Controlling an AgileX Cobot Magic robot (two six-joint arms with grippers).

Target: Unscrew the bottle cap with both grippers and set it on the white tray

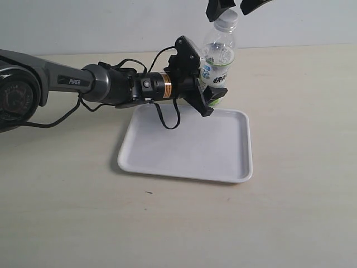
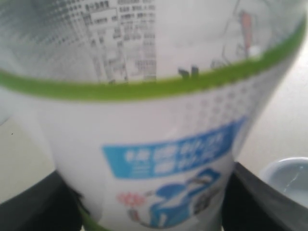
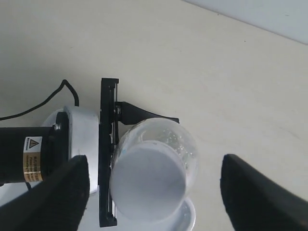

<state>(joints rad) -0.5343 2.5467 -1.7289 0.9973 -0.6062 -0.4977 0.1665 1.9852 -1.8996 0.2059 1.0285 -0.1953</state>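
Position: bottle cap (image 1: pixel 227 20) sits straight below my right gripper (image 1: pixel 232 8), whose jaws are spread wide, one on either side and slightly above. The bottle (image 1: pixel 217 61) stands upright, long axis vertical, pinched at the label by my left gripper (image 1: pixel 202 84). Base hidden; I think it stands at the white tray's (image 1: pixel 184 148) far edge. Right arm is nearer: I judge a plain descent reaches the cap.

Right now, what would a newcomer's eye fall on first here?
The clear bottle stands upright at the far edge of the white tray, clamped at its label by the left hand. Directly above its white cap, the right hand hangs open.
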